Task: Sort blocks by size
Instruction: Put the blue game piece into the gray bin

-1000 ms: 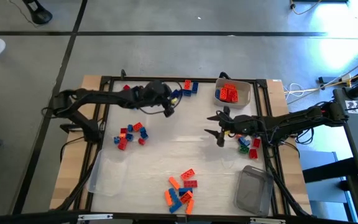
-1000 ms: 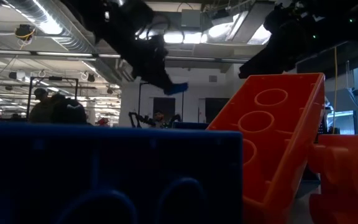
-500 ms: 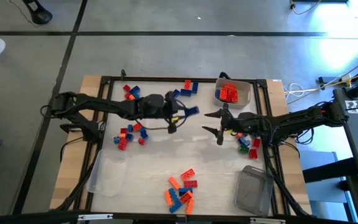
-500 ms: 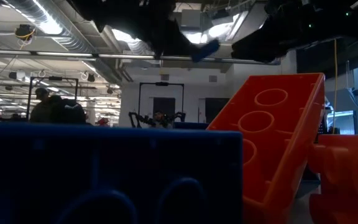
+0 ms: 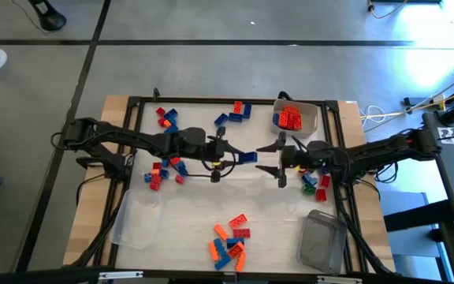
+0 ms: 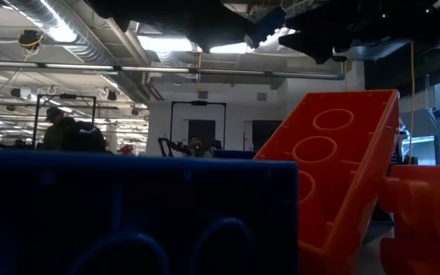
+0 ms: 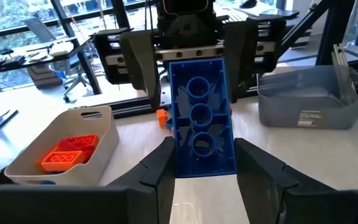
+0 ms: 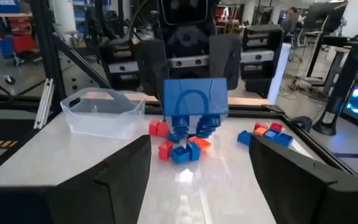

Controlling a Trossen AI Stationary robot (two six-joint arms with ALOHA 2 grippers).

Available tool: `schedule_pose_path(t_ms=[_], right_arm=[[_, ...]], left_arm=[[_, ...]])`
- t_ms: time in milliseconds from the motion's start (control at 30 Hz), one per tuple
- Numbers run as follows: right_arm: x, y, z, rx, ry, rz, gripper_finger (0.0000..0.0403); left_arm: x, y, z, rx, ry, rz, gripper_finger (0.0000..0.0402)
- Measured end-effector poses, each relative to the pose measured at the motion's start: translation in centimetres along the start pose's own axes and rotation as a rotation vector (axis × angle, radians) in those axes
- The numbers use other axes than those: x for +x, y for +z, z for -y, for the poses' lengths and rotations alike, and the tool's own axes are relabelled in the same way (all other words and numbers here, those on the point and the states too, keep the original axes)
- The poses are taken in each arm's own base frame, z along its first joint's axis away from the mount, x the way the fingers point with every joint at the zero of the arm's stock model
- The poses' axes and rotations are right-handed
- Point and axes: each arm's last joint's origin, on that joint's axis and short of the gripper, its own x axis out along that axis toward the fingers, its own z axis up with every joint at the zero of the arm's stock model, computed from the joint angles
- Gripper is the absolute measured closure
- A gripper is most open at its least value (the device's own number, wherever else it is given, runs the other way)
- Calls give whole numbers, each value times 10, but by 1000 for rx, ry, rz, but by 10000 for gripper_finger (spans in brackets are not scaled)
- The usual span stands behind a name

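Red blocks (image 5: 290, 119) fill the white tub (image 5: 309, 126); both clear tubs (image 5: 136, 225) look empty. Left gripper (image 5: 235, 157) grips a blue block (image 5: 247, 157) above mid-table, facing the right gripper (image 5: 270, 160), part open.

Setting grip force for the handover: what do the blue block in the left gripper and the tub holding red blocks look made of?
Blue block: hard moulded plastic, likely; smooth, slightly glossy, hollow tubes underneath. Tub: white, matte, thin-walled, probably plastic. Left gripper holds the block.
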Motion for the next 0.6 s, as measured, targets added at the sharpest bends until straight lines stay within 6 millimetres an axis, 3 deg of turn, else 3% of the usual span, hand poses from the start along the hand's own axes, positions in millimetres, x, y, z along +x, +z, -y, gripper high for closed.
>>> schedule_pose_path(t_ms=[433, 600], right_arm=[[17, -4, -2, -53, 9, 90, 134], [22, 5, -2, -72, 9, 99, 134]], left_arm=[[0, 2, 1, 0, -1, 16, 273], [0, 2, 1, 0, -1, 16, 273]])
